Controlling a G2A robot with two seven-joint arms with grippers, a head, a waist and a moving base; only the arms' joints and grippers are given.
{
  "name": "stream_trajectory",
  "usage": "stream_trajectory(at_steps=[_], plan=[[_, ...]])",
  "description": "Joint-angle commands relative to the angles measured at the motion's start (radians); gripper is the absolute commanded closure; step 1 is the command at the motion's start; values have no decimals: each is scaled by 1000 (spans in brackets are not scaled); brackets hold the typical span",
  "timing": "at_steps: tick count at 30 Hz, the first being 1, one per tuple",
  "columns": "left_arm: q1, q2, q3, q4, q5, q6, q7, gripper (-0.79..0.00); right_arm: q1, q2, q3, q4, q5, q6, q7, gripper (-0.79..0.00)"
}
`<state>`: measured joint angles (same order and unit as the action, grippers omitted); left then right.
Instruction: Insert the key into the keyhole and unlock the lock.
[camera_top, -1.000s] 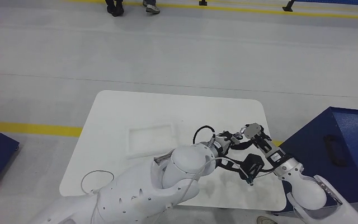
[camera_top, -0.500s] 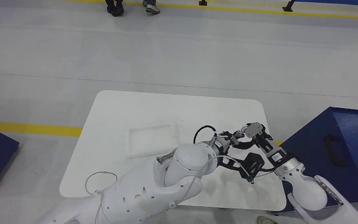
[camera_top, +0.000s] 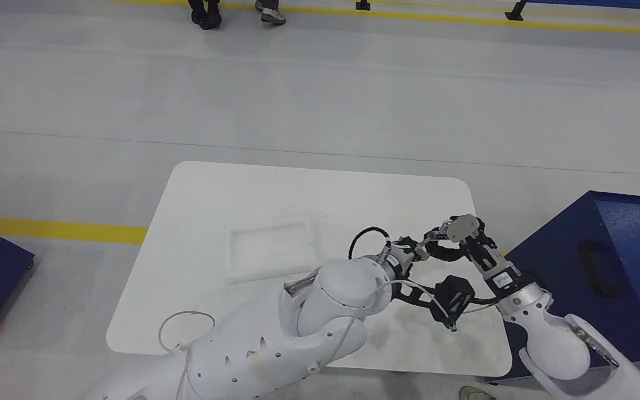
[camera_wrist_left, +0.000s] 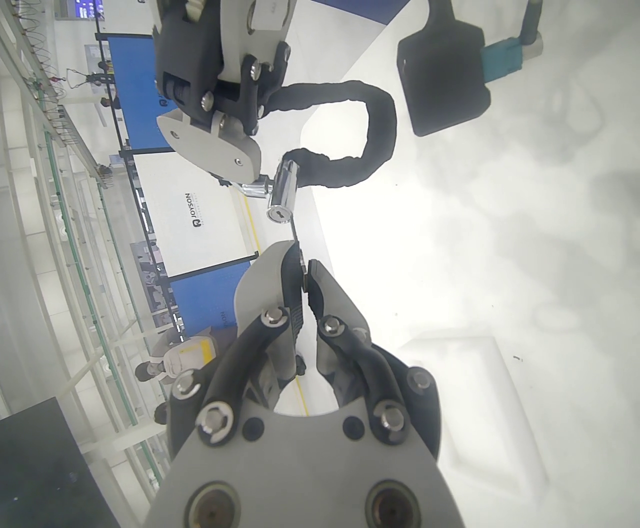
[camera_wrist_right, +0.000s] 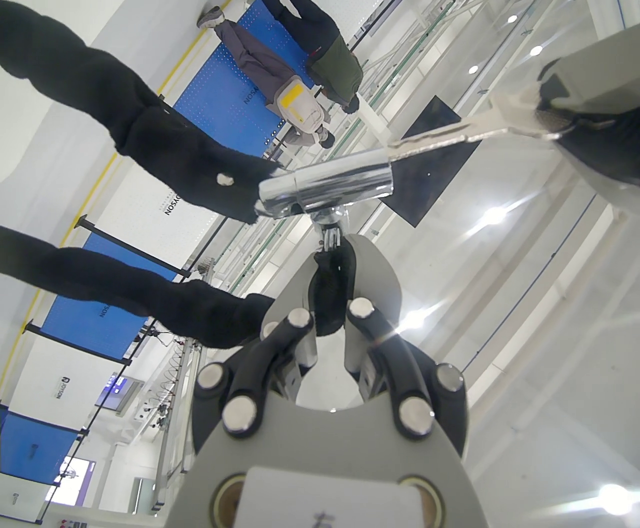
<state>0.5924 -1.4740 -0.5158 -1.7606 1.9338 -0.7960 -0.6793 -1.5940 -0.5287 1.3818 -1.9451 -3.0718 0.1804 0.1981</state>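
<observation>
Top view: both arms' ends sat close together over the right side of the white tabletop (camera_top: 250, 190). Left wrist view: left gripper (camera_wrist_left: 302, 267) jaws pinched the flat silver metal key (camera_wrist_left: 295, 240), its tip just beside the keyhole (camera_wrist_left: 276, 214). Right wrist view: right gripper (camera_wrist_right: 332, 247) jaws clamped the chrome cylinder lock (camera_wrist_right: 340, 182), held above the tabletop.

L claw (camera_wrist_left: 305, 267) clamped tight, R claw (camera_wrist_right: 332, 250) likewise, tips facing, close together, both aloft
</observation>
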Motion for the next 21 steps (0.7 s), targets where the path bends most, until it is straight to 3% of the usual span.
stream_trajectory(at_steps=[1,16,21], plan=[[5,-3,-3,-2,5,3,-5,0,-3,11,-5,0,0,-6,20,0],[47,-16,-62,-29,37,29,14,0,36,131,-112,-11,0,-44,171,0],[47,-17,-63,-28,39,30,20,0,38,133,-115,-10,0,-47,177,0]])
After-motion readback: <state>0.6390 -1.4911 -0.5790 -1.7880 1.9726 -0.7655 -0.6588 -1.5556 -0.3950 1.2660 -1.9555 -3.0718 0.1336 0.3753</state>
